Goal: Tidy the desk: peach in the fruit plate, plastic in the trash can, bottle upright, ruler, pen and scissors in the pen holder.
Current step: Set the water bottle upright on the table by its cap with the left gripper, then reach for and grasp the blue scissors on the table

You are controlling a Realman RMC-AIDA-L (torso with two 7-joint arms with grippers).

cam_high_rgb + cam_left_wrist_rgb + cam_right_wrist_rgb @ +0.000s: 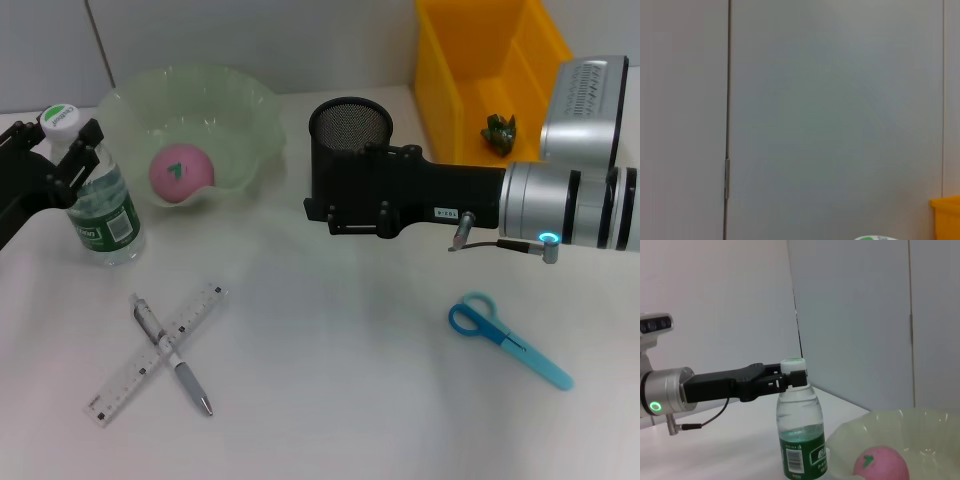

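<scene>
The bottle [103, 205] stands upright on the desk [330, 400] at the far left. My left gripper [65, 150] holds it at the neck, just under the cap; the right wrist view shows the bottle [800, 435] and that gripper [792, 380]. The peach [181, 172] lies in the fruit plate [245, 110]. The ruler [125, 385] and the pen [190, 385] lie crossed at the front left. The scissors [505, 340] lie at the front right. My right gripper [312, 205] hovers just in front of the pen holder [350, 122].
The trash can [450, 90] stands at the back right with a crumpled green piece of plastic [498, 132] inside. A grey wall runs behind the desk. The left wrist view shows mostly wall, the bottle cap [875, 238] and a corner of the trash can [945, 215].
</scene>
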